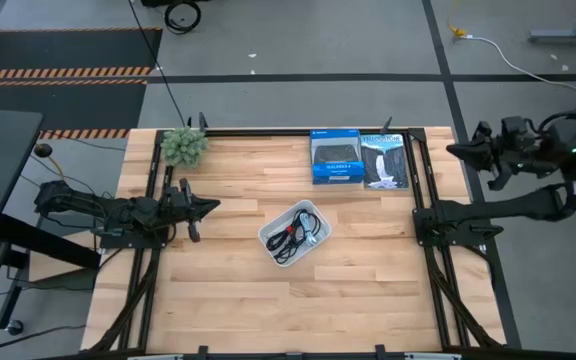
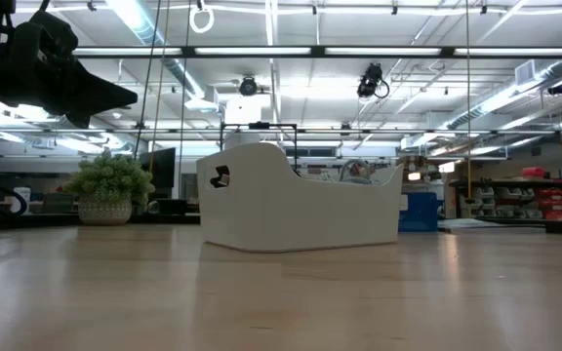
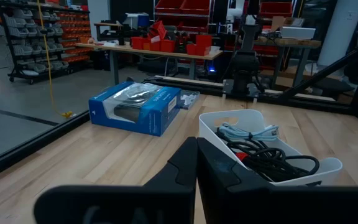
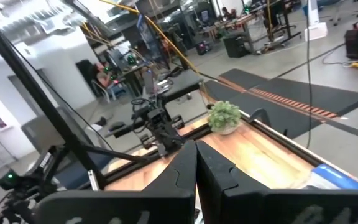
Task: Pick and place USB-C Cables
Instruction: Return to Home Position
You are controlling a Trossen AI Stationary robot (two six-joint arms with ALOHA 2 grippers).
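The USB-C cables [image 1: 294,236] lie bundled inside a white rounded tray [image 1: 271,228] at the table's middle. The left wrist view shows a pale blue-grey bundle [image 3: 248,132] lying beside black cords [image 3: 281,163], one of which has a red band [image 3: 243,156]. My left gripper [image 1: 208,208] is shut and empty. It hangs level over the table's left part, pointing at the tray, a good way short of it. My right gripper [image 1: 455,150] is also shut and empty. It is raised high beyond the table's right edge and points toward the left.
A blue retail box [image 1: 335,157] and a flat picture booklet lie at the table's far edge, right of centre. A small potted plant [image 1: 184,146] stands at the far left corner. Black frame rails [image 1: 420,200] run along both sides. Bare wood lies near the front edge.
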